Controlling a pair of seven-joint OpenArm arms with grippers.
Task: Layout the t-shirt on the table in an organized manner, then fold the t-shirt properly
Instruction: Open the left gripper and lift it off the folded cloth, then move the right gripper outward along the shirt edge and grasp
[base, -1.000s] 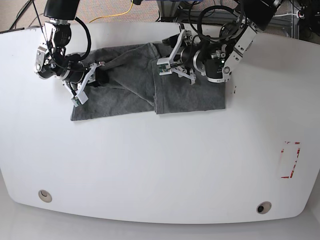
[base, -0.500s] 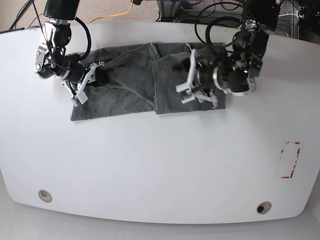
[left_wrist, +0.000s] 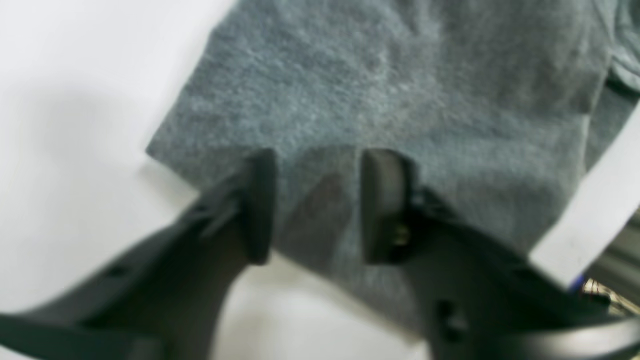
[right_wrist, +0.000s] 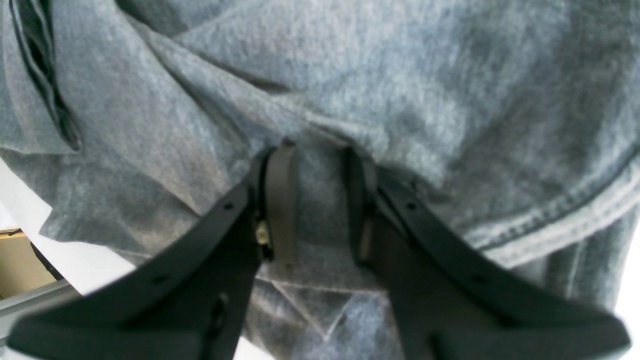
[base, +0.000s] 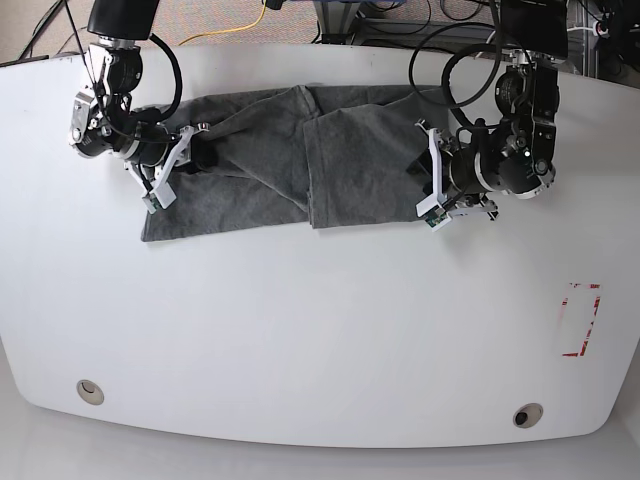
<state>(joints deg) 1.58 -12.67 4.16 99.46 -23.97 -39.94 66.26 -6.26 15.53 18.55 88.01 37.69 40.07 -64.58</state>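
On the far half of the table (base: 320, 330) one grey t-shirt (base: 270, 160) is lying bunched in a wide band, folded over itself with a seam-like edge running down near its middle; it is the only cloth showing. Two arms are working it, one at each end. Right gripper (right_wrist: 315, 150) is sitting at the shirt's end on the base view's left (base: 165, 175), jaws part open with fabric showing between the pads (right_wrist: 280, 200); a stitched hem is curving past on that view's right side. Left gripper (left_wrist: 315, 165) is sitting at the opposite end (base: 432, 185), jaws part open and straddling the cloth edge; fabric is showing in the gap, but the pads (left_wrist: 260, 200) are not visibly clamping it, so I cannot tell if it is actually holding anything. Two round holes are sitting in the table near its front edge, one left (base: 90, 390) and one right (base: 527, 414), and one red tape rectangle (base: 581, 320) is marking the right side, well apart from the shirt. No containers here. Left wrist view is blurred, so the exact contact at the fingertips is hard to make out; both wrist views are cropping the shirt to a patch, and the arm bodies are hiding the shirt's outer ends in the base view. Sleeves and collar are not distinguishable in the bunching.
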